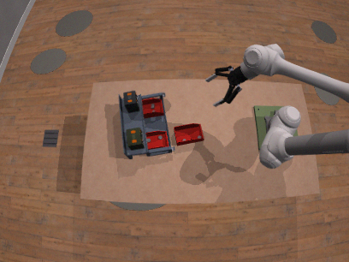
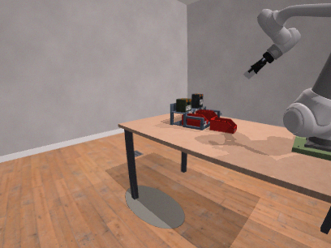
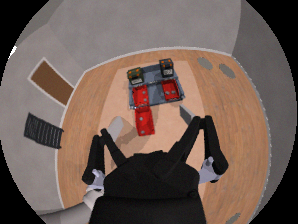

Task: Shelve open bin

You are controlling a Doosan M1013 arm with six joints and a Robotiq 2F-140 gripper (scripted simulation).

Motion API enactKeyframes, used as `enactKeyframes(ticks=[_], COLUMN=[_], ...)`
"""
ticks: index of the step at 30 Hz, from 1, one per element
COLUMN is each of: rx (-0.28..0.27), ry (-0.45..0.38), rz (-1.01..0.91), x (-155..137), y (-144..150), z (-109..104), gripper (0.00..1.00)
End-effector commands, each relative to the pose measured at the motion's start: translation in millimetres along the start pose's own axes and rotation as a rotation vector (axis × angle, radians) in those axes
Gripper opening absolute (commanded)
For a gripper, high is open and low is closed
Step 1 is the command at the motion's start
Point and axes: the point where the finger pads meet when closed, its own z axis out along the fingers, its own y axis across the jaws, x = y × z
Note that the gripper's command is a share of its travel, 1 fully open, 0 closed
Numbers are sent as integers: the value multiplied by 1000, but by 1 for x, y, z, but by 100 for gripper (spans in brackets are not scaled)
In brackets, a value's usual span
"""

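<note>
The hand [image 1: 215, 92] [image 2: 248, 74] [image 3: 150, 115] hangs spread wide, holding nothing; ahead of and below it, a loose red bin [image 1: 188, 134] [image 2: 222, 126] [image 3: 144, 123] sits on the desk [image 1: 141, 181] [image 2: 170, 139] [image 3: 117, 95], and the shelf [image 1: 169, 138] [image 2: 171, 114] [image 3: 156, 104] stands beyond.

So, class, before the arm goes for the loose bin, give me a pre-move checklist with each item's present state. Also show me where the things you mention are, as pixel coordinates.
1. Jaws wide apart, nothing between them: ok.
2. Loose red bin [image 1: 188, 134] [image 2: 222, 125] [image 3: 144, 121] on the table, outside the shelf [image 1: 123, 138] [image 2: 172, 114] [image 3: 132, 100]: ok.
3. Parts in that bin: ok, small grey pieces show inside.
4. Free place in the row: ok, a gap between the two shelved red bins [image 1: 152, 107] [image 3: 171, 90].
5. Gripper [image 1: 220, 92] [image 2: 248, 74] [image 3: 150, 115] at the loose bin: not ok, well away.
6. Loose bin's exact fit in the gap: cannot tell.
</note>
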Motion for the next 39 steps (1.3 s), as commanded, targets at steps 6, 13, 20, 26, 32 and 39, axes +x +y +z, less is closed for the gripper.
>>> enactKeyframes(ticks=[6, 13, 20, 26, 32, 39], rx=[54, 107, 128, 119, 82, 40], ry=[-93, -240, -388, -511, -638, -717], rz=[14, 36, 46, 45, 31, 15], x=[-1, -10, -20, -29, -39, -46], y=[-13, -33, -53, -70, -89, -104], z=[23, 61, 99, 130, 165, 190], gripper=[100, 100, 100, 100, 100, 100])
